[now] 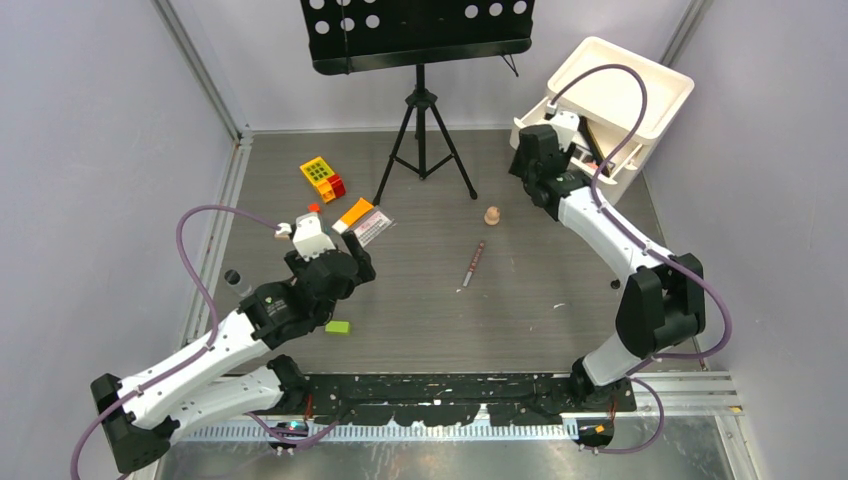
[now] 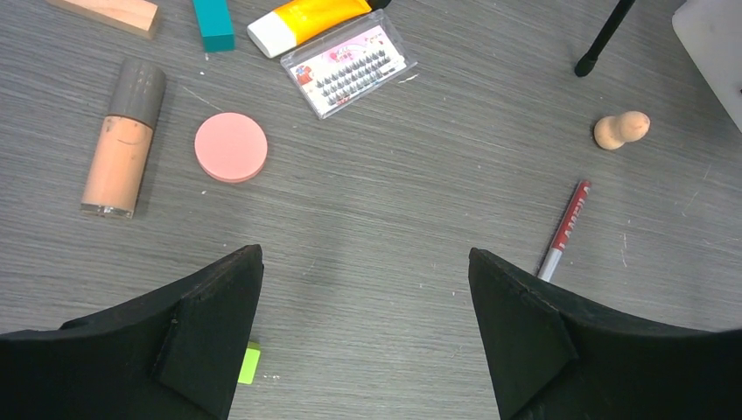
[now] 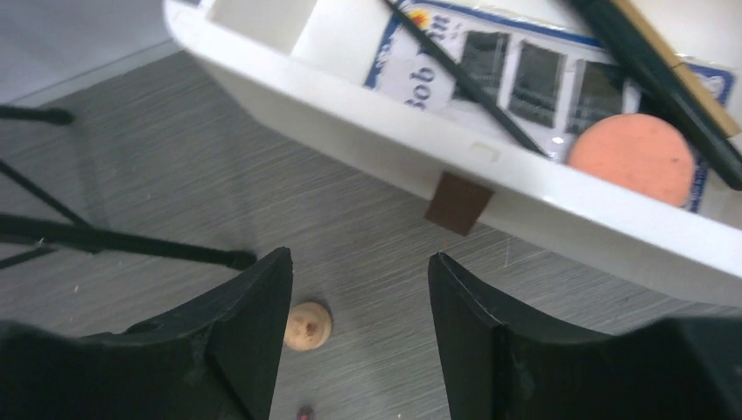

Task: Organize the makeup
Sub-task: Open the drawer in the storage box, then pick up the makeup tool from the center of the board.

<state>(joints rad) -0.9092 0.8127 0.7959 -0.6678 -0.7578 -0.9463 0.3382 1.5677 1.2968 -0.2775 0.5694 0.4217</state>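
My left gripper [image 2: 366, 262] is open and empty above bare table; it also shows in the top view [image 1: 365, 262]. Ahead of it lie a tan bottle with a grey cap [image 2: 118, 144], a pink round compact [image 2: 231, 147], a yellow tube [image 2: 306, 19], a clear lash case [image 2: 350, 63], a red pencil [image 2: 564, 229] and a tan sponge [image 2: 621, 129]. My right gripper [image 3: 359, 271] is open and empty just before the white drawer's front wall [image 3: 367, 131]. The drawer holds a white palette with dark squares [image 3: 525, 74], thin black pencils [image 3: 464, 83] and an orange-pink round pad [image 3: 636, 156].
The white drawer box [image 1: 640, 90] stands at the back right. A music stand's tripod [image 1: 422, 140] stands at the back middle. Yellow and red toy blocks [image 1: 322, 177] lie at the back left, a teal block [image 2: 213, 22] by the tube, a green block [image 1: 338, 327] near my left arm.
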